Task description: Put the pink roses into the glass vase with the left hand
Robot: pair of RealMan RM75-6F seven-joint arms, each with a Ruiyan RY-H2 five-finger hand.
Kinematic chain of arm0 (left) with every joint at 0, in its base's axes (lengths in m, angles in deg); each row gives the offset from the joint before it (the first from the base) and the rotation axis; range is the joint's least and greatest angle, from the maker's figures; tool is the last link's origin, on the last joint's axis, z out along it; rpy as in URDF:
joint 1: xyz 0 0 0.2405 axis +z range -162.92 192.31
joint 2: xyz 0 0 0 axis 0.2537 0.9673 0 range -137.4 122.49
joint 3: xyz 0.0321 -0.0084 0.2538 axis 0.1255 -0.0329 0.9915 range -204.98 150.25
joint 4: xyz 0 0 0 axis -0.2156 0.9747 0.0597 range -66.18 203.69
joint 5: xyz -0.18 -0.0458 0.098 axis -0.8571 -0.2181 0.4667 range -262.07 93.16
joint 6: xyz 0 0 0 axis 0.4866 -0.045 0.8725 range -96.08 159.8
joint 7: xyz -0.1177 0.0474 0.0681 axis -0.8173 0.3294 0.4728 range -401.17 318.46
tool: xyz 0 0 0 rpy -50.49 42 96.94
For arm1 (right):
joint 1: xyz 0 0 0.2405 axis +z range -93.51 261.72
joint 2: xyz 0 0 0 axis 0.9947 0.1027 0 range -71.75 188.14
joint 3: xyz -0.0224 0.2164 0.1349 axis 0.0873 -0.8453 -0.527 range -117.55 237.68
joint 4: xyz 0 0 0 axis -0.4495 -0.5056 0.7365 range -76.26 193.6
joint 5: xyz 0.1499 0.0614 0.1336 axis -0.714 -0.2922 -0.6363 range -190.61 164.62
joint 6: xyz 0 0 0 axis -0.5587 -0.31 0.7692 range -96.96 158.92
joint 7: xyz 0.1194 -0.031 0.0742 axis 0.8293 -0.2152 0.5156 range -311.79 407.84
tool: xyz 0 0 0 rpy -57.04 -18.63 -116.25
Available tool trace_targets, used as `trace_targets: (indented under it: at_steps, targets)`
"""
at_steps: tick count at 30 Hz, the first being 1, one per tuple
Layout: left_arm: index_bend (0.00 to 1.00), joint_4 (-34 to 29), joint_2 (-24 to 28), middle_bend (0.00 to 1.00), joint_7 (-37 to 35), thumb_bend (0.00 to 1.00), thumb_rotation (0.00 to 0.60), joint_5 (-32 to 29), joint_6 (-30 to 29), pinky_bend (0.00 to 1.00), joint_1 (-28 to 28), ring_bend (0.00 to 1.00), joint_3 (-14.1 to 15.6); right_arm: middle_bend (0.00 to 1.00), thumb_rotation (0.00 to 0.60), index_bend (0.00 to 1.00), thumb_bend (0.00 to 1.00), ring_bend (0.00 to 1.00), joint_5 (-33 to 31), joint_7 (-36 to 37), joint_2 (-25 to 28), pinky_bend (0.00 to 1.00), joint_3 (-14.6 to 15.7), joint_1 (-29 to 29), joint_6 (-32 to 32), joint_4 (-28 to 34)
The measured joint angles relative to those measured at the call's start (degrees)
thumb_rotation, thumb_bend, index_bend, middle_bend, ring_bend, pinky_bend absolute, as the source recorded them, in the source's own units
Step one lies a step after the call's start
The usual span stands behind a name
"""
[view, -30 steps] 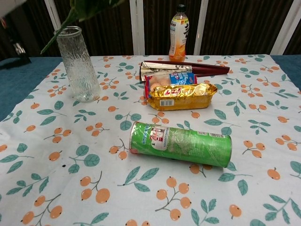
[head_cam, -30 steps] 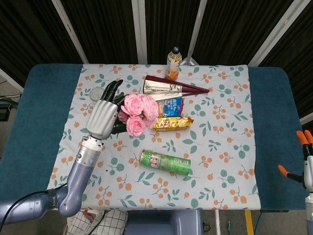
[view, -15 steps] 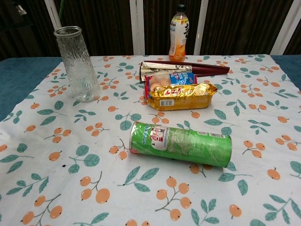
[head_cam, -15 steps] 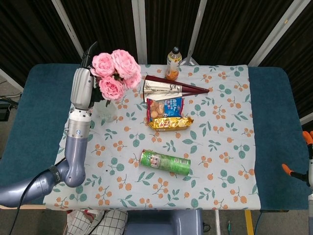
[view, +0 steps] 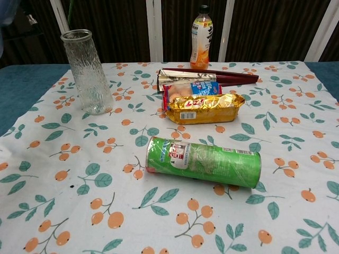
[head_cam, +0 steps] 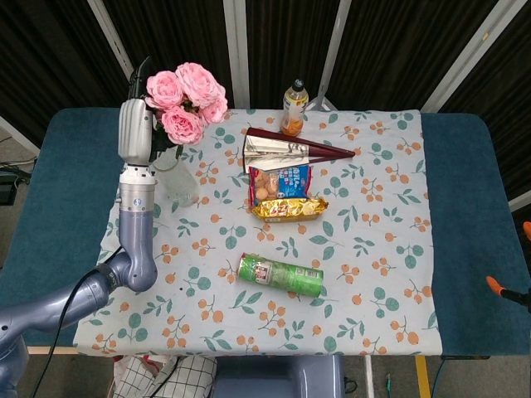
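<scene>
In the head view my left hand [head_cam: 133, 126] is raised at the table's far left and grips the stems of the pink roses [head_cam: 184, 101], whose blooms point up and to the right of the hand. The glass vase [head_cam: 179, 181] stands just below and in front of the flowers, partly hidden by them. Seen from the chest camera, the vase [view: 86, 71] is upright and empty, and neither the hand nor the blooms show there. Of my right hand [head_cam: 498, 287] only orange fingertips show at the right edge, low beside the table.
An orange drink bottle [head_cam: 294, 106] stands at the back centre. In front of it lie a folded dark red fan [head_cam: 292, 149], a blue snack packet [head_cam: 280, 178] and a gold snack packet [head_cam: 292, 207]. A green chip can [head_cam: 280, 276] lies on its side nearer the front.
My left hand has lifted the roses higher, back and to the left. The right hand has barely moved at the right edge.
</scene>
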Motion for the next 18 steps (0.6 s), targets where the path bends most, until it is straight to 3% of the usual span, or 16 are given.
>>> trace_targets:
  at_steps: [4,14,18]
  targets:
    - [0.31,-0.4,-0.6,0.46,-1.48,0.41,0.6,-0.25,0.07,0.07,0.13,0.05,0.99,0.0,0.6,0.11,0.15,0.0,-0.14,0.22,0.15,0.0,-0.19,-0.02,0.13,0.26]
    - [0.31,7.52,-4.45,0.46,-5.81,0.4,0.6,-0.38,1.2,0.07,-1.04,0.05,3.87,0.0,0.6,0.11,0.15,0.0,-0.45,0.69,0.37,0.0,-0.54,-0.31,0.19,-0.06]
    - [0.28,9.93,-5.57,0.4,-7.21,0.38,0.6,-0.34,1.34,0.06,-1.4,0.04,4.46,0.0,0.6,0.11,0.15,0.0,-0.35,0.82,0.27,0.0,-0.54,-0.41,0.05,-0.24]
